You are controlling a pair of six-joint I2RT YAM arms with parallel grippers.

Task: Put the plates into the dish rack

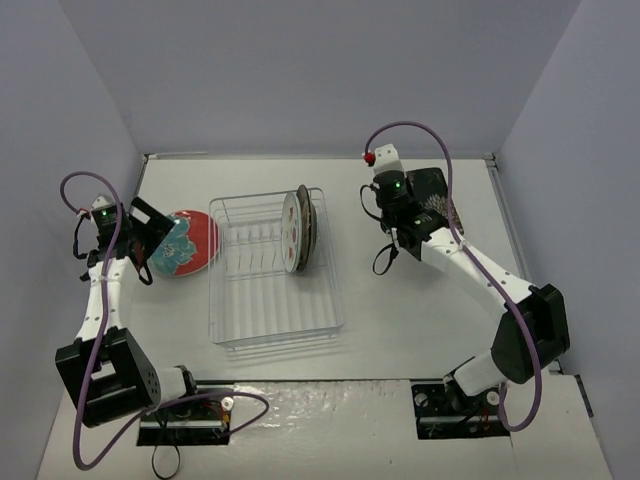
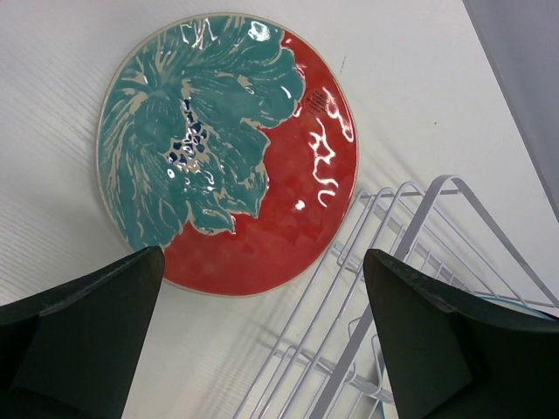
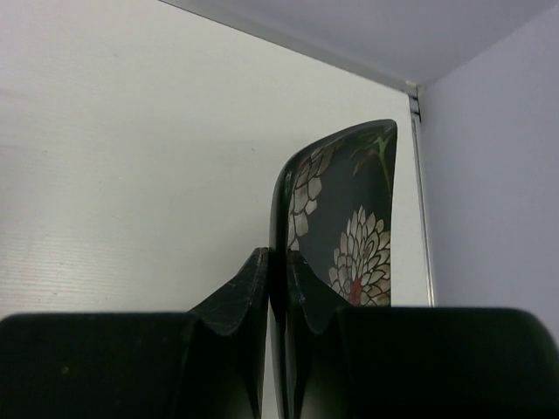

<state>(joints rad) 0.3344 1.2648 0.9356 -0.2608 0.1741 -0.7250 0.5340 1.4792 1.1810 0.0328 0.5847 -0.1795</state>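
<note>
Black square white-flowered plate [image 3: 349, 236] is pinched by the right end effector [image 3: 275, 262]; the left end effector [image 2: 262, 257] hangs spread above the red round teal-flowered plate [image 2: 218, 148].

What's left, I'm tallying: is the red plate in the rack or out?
Out: the red plate lies flat on the table beside the dish rack.

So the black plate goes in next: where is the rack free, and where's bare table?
The dish rack is free left of the two standing plates and along its near half. Bare table lies between rack and right arm. Crowded: left of the rack, red plate under the left fingers.
</note>
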